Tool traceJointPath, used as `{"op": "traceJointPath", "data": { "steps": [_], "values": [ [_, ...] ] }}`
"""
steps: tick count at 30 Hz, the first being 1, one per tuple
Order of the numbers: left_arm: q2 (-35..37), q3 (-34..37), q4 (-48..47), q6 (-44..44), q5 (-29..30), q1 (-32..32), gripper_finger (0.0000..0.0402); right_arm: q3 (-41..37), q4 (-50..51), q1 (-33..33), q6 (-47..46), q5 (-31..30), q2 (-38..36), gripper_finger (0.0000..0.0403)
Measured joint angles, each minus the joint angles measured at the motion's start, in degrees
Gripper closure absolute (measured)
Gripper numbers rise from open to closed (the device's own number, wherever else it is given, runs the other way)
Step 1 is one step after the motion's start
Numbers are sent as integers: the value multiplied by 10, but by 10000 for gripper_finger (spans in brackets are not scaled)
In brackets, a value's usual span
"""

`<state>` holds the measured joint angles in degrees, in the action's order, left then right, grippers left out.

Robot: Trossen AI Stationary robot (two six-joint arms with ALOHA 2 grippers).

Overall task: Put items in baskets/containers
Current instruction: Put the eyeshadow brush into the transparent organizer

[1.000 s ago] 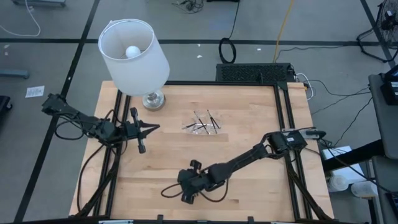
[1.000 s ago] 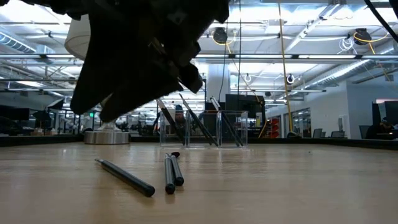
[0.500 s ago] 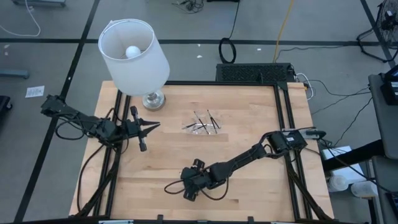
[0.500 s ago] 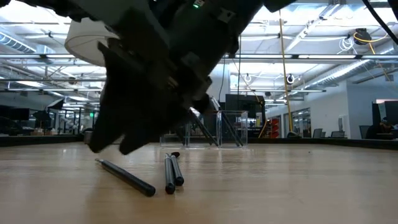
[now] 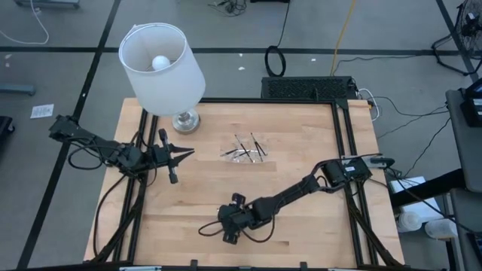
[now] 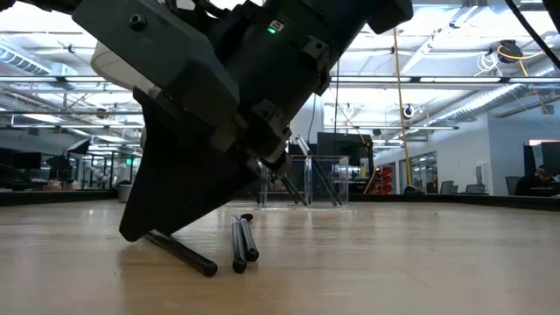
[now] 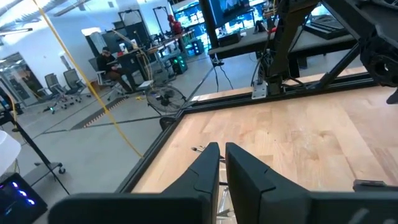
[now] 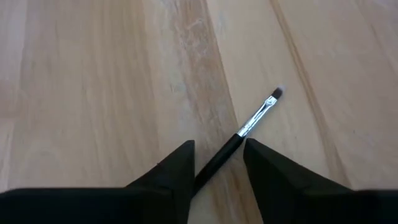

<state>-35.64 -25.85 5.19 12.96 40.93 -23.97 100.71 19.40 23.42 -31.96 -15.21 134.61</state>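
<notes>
In the right wrist view, my right gripper point(image 8: 219, 144) is open, low over the table near its near edge point(image 5: 228, 229). Its fingers stand on either side of the dark handle of a thin brush point(image 8: 249, 124) that lies flat on the wood. In the low view this gripper point(image 6: 140, 229) hangs over one slanting stick point(image 6: 185, 255), and two more sticks point(image 6: 242, 245) lie side by side next to it. The clear tray point(image 5: 245, 153) sits at mid-table with several sticks leaning inside it point(image 6: 297, 182). My left gripper point(image 5: 187, 153) waits shut at the left, above the table.
A white lampshade point(image 5: 161, 59) on a metal base point(image 5: 185, 120) stands at the far left corner of the table. Black frame rails point(image 5: 343, 135) run along the table's sides. Bare wood point(image 5: 301, 165) lies between the tray and the right arm.
My right gripper has come down toward the table over the slanting stick near the near edge. In the low view its body drops from well above the sticks to about table height. The sticks and the tray have stayed where they were.
</notes>
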Motion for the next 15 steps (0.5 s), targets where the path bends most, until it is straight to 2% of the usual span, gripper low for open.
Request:
{"op": "traceJointPath", "data": {
  "steps": [9, 15],
  "values": [
    [0, 0, -28, -31, 0, 0, 364, -1, 7, -10, 2, 10, 1, 323],
    [0, 0, -38, -60, 0, 0, 364, -2, 0, -13, 9, 29, 0, 391]
  ]
}}
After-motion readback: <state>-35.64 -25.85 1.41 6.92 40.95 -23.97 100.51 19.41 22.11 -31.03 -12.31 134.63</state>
